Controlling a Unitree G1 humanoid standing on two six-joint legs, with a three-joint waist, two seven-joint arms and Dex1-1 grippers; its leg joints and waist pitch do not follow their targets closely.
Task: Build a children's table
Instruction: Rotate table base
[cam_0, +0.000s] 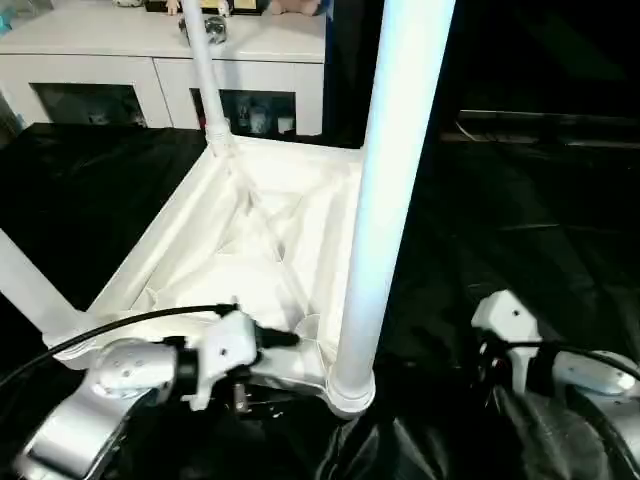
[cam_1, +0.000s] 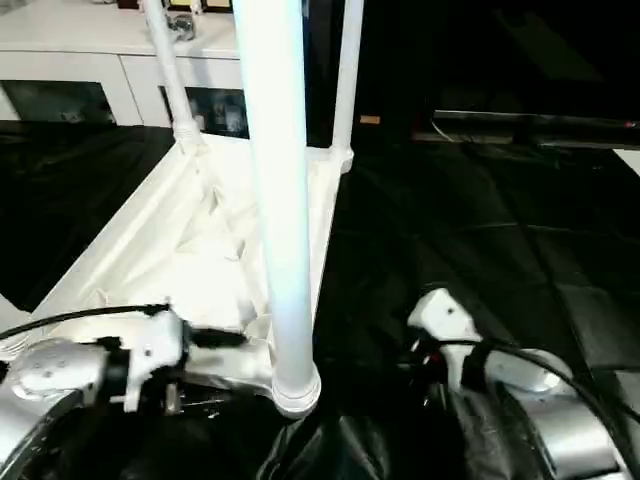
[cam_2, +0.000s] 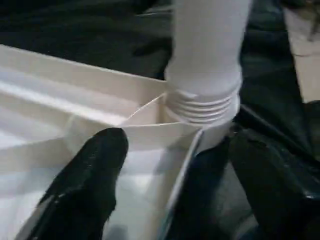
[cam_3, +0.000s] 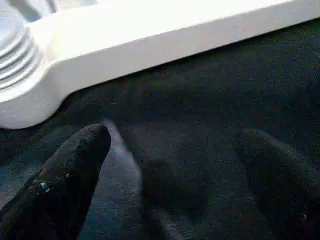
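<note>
The children's table (cam_0: 250, 235) lies upside down on black cloth, ribbed underside facing up. Its white legs stand upright in the corner sockets. The nearest leg (cam_0: 390, 190) rises from the near right corner, one (cam_0: 205, 75) stands at the far left, one (cam_1: 345, 80) at the far right, and one (cam_0: 30, 290) at the near left. My left gripper (cam_2: 185, 190) is open at the near right corner. One finger (cam_2: 90, 185) is over the underside, the other (cam_2: 270, 185) is outside the rim. My right gripper (cam_3: 180, 175) is open over the cloth beside that corner, holding nothing.
A white cabinet with glass doors (cam_0: 160, 80) stands behind the table. Wrinkled black cloth (cam_0: 520, 230) covers the surface all around. A black cable (cam_0: 130, 322) arcs over my left forearm.
</note>
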